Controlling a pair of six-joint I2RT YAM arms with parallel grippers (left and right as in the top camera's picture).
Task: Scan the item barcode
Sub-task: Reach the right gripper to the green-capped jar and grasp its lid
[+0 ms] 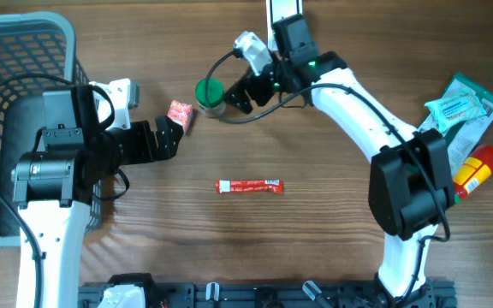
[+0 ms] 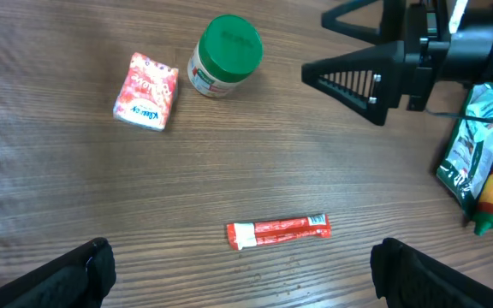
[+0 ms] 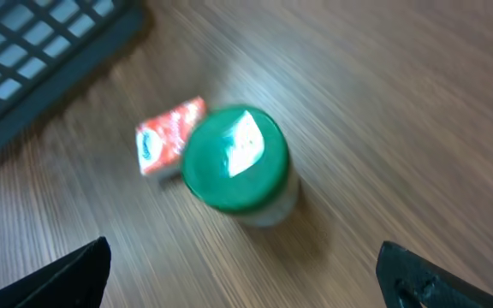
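A wooden tabletop point(image 1: 332, 222) with two robot arms reaching in from the near edge. The item that looks about to be scanned is a small jar with a green lid point(image 1: 210, 92). It stands upright at the far middle of the tabletop, lid up, so its long axis is vertical. Any barcode would be on its side wall, but none can be seen.

The right hand point(image 1: 236, 96) is clearly the nearer one. Its fingers are spread wide and hold nothing. It sits just beside the jar, which lies straight ahead of the fingertips and centred in the gap between them in the right wrist view, though that view is blurred. The jar does not appear to be touched.

The left hand point(image 1: 176, 137) is also spread wide and empty. It is nearer a red-and-white tissue packet point(image 1: 180, 114), which lies just beside the jar on the side away from the right hand.

A red stick sachet point(image 1: 248, 186) lies flat in the middle of the tabletop, well apart from both hands.
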